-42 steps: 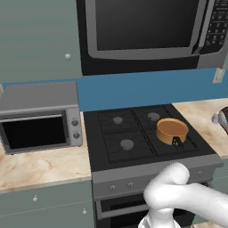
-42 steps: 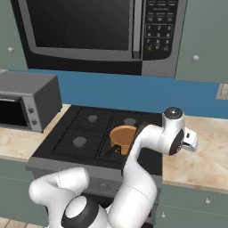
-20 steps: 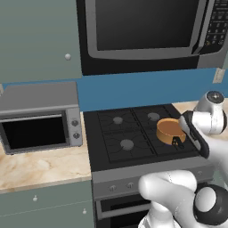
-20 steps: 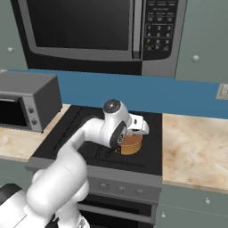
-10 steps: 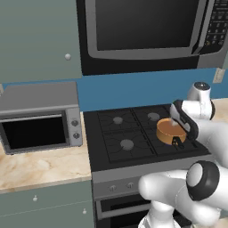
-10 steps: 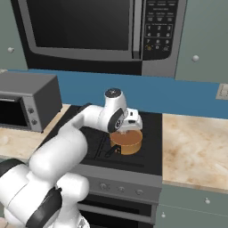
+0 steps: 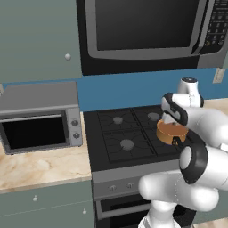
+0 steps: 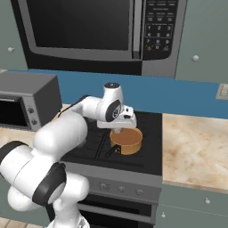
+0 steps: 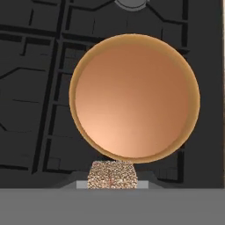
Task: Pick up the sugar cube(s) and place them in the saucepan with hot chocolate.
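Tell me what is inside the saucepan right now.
The saucepan holds a flat brown surface of hot chocolate. No cube lies on it; the sugar cube sits in the gripper. Below the surface is hidden.

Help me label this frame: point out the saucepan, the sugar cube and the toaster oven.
saucepan [image 9: 134, 99], hand view, brown surface inside.
sugar cube [image 9: 112, 174], hand view, grainy front face.
toaster oven [image 7: 33, 132], left base view, dark door glass.

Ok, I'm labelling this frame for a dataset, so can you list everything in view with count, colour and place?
saucepan: one, orange-copper, brown surface, on the stove's front right burner
sugar cube: one, speckled beige, held just above the pan's near rim
stove: one, black, between the counters
microwave: one, dark, above the stove
toaster oven: one, grey, left counter
counters: two, beige marble, either side of the stove
arm: one, white
pincer: shut on the cube, over the pan
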